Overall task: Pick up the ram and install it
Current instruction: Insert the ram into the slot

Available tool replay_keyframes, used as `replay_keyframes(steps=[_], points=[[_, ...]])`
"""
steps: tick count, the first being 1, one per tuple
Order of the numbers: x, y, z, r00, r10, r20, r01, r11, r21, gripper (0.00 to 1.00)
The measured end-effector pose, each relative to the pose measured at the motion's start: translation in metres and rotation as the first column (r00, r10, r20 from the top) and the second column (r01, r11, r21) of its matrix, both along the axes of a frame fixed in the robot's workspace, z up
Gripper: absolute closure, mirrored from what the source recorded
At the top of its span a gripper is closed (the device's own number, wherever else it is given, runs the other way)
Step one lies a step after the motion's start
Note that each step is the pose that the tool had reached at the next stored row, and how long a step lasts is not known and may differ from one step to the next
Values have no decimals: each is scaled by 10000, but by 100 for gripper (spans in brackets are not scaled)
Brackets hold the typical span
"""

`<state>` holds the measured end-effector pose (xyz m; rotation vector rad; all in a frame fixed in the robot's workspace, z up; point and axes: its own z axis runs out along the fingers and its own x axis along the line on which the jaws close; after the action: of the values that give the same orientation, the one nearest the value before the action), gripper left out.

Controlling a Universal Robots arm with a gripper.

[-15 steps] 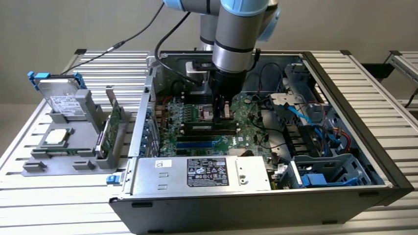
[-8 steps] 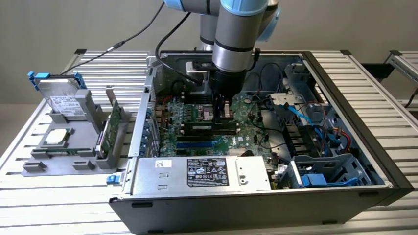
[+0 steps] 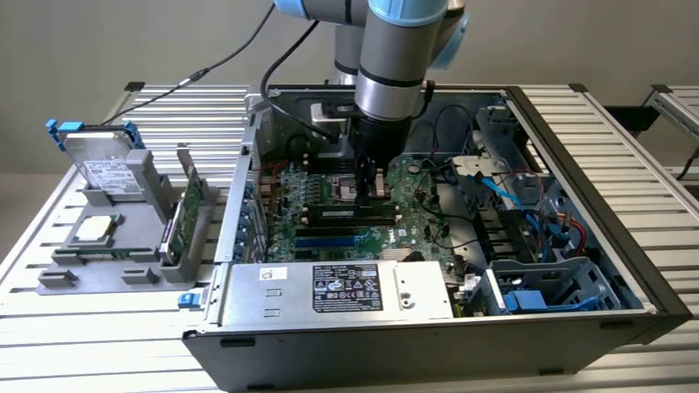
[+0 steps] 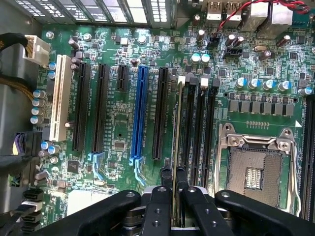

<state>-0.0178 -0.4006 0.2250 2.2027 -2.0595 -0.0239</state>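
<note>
Edge-on in the wrist view, the ram [image 4: 176,128] is a thin green stick running out from between my two black fingertips. My gripper [image 4: 173,172] is shut on it. The stick lies along the row of black memory slots [image 4: 197,128], at the outermost one, farthest from the empty processor socket [image 4: 253,172]. Whether it sits in the slot I cannot tell. In the exterior view the gripper [image 3: 372,192] reaches straight down into the open computer case, and the ram [image 3: 347,214] shows below it as a green strip with black chips on the motherboard [image 3: 290,233].
A grey holder [image 3: 65,278] on the exterior view's left carries a square silver processor [image 3: 96,228], an upright green card [image 3: 191,205] and a drive [image 3: 104,168]. The power supply [image 3: 339,288] lines the case's near wall. Cables [image 3: 513,196] and drive bays crowd the exterior view's right.
</note>
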Motion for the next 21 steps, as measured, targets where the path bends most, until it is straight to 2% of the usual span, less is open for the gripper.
replay_keyframes(steps=[13, 21], points=[[1, 16, -16, 10000, 22, 1, -22, 10000, -2, 86], [3, 19, -39, 10000, 28, 1, -28, 10000, -24, 86]])
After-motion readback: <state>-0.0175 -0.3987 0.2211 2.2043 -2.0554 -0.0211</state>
